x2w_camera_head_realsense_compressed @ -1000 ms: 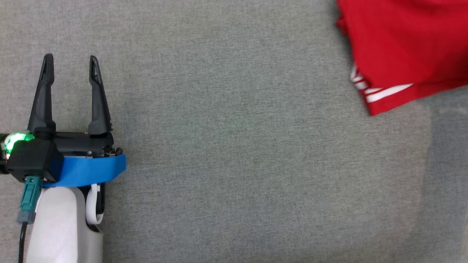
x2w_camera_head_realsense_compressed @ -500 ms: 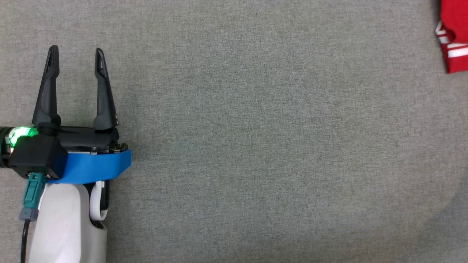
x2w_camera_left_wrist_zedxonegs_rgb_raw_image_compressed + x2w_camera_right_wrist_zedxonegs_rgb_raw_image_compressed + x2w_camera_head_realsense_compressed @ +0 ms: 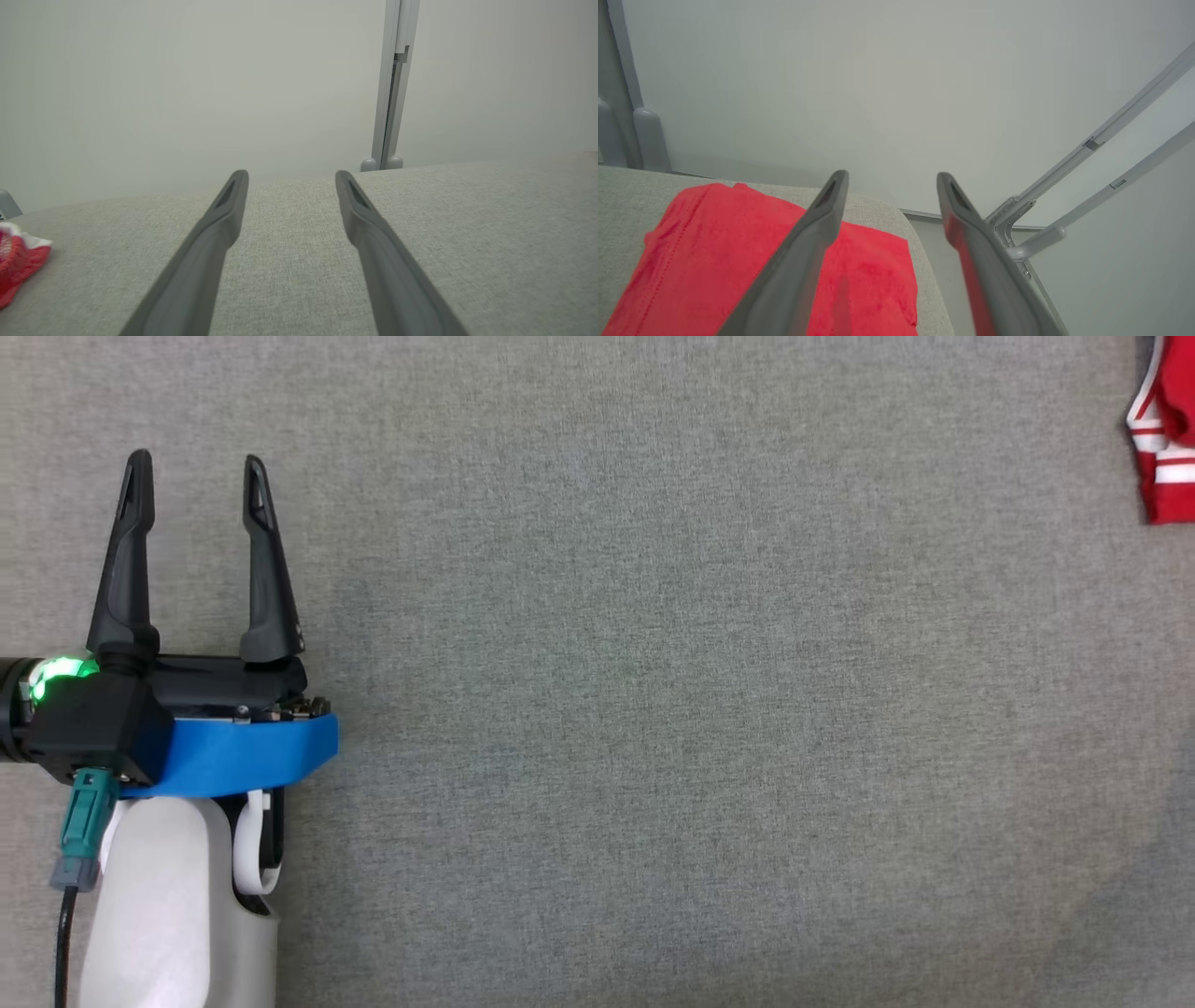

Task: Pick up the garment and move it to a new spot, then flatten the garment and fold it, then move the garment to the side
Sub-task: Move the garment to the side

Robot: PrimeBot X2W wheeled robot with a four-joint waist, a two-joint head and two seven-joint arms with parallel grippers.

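Firstly, left jaws: spread wide, nothing between the fingers (image 3: 266, 569). Bare grey tabletop (image 3: 653, 709) lies under and ahead of them.

Item: right jaws, likewise spread and holding nothing, slanting over the garment. Whether a tip brushes the cloth cannot be told.

Item: garment (image 3: 691, 252), red, white-striped at one hem. It lies folded and fairly flat directly beneath the right jaws, spreading out to their left. It is well off to the right of the left jaws, where a striped corner (image 3: 1162, 467) shows at the margin.

Item: tabletop edge, just past the garment's far corner, ahead of the right jaws. Floor beyond.

Item: metal frame struts (image 3: 1064, 186), ahead and to the right of the right jaws. Pale wall (image 3: 878, 93) behind all.

Stage, as judged: garment folded and set to the side; task near its end.

Hazards, as judged:
- The cloth sits close to the rounded tabletop edge, so a fingertip catching a layer on lifting away could drag it over or undo the fold.
- A wide swing of the right arm could strike the struts.
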